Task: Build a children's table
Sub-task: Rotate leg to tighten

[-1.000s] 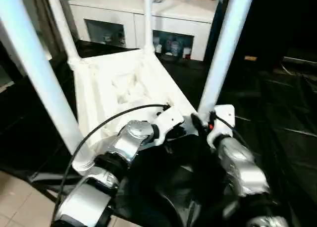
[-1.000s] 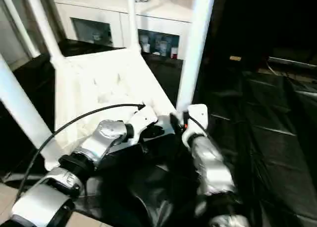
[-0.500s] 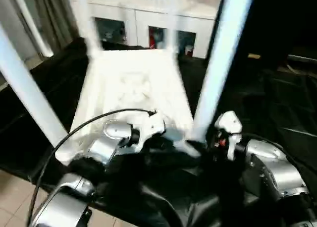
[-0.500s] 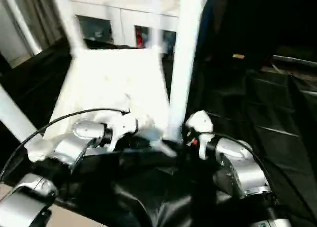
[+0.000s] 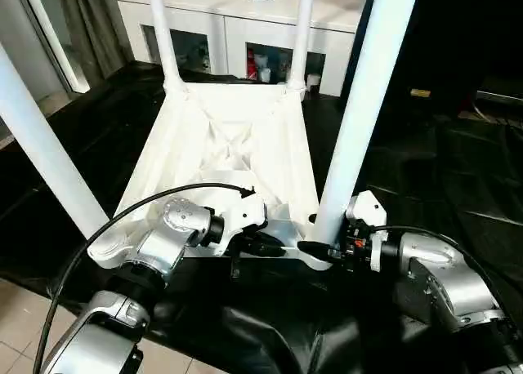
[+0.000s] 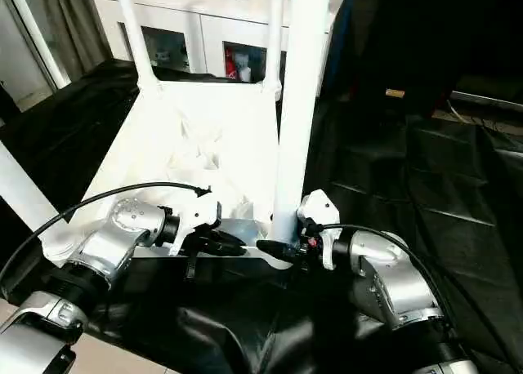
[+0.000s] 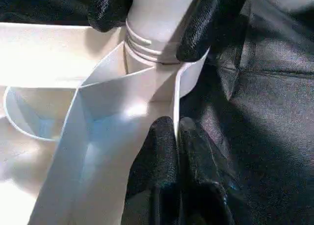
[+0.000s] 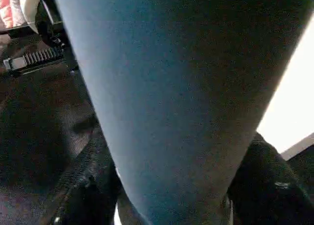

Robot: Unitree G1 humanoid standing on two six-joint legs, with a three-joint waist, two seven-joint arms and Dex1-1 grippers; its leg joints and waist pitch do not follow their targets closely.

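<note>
Legs: four long white cylindrical legs are counted, standing up from the corner sockets; near-left leg [image 5: 45,145], far-left leg [image 5: 162,33], far-right leg [image 5: 302,31], near-right leg [image 5: 364,104].
Tabletop: one white plastic rectangular tabletop [image 5: 225,141] is laid ribbed side up on the black sheet [image 5: 441,162].
Left gripper [image 7: 175,136]: the two black fingers are pressed onto the thin near rim of the tabletop.
Right gripper [image 5: 315,248]: the fingers are clamped round the base of the near-right leg.
Cabinet: one white glass-doored cabinet [image 5: 237,31] is seen behind.
</note>
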